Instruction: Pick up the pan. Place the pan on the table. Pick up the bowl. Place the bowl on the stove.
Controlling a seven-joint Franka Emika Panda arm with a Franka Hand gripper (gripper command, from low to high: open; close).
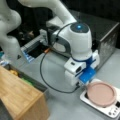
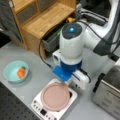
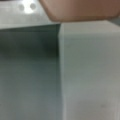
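Still on stove [image 2: 37, 105], pan [image 2: 55, 96] beside jaws [image 2: 65, 83], jaw state untellable

The pan [image 2: 55, 96] sits on the stove [image 2: 40, 109]. To the stove's left in a front view, apart, stands the bowl [image 2: 15, 71] on the table [image 2: 37, 75].
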